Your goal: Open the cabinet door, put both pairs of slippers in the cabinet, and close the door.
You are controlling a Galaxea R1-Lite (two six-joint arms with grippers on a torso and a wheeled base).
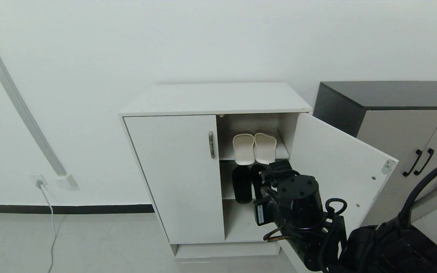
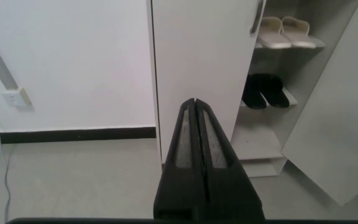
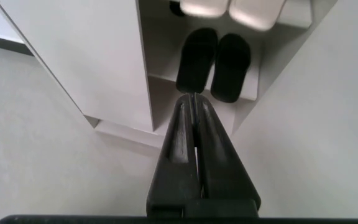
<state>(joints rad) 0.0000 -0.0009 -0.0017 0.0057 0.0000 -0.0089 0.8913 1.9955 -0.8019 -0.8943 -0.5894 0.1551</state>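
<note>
Though half-hidden overhead, black slippers (image 3: 229,68) wrist-visible.

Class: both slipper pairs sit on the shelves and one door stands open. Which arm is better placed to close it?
Probably right. The right hand sits just before the opening, beside the open door, which hangs on that side. The left hand is farther back, facing the shut door.

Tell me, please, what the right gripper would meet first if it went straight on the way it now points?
The right gripper would most likely meet the black slippers on the middle shelf; how far off is unclear.
</note>
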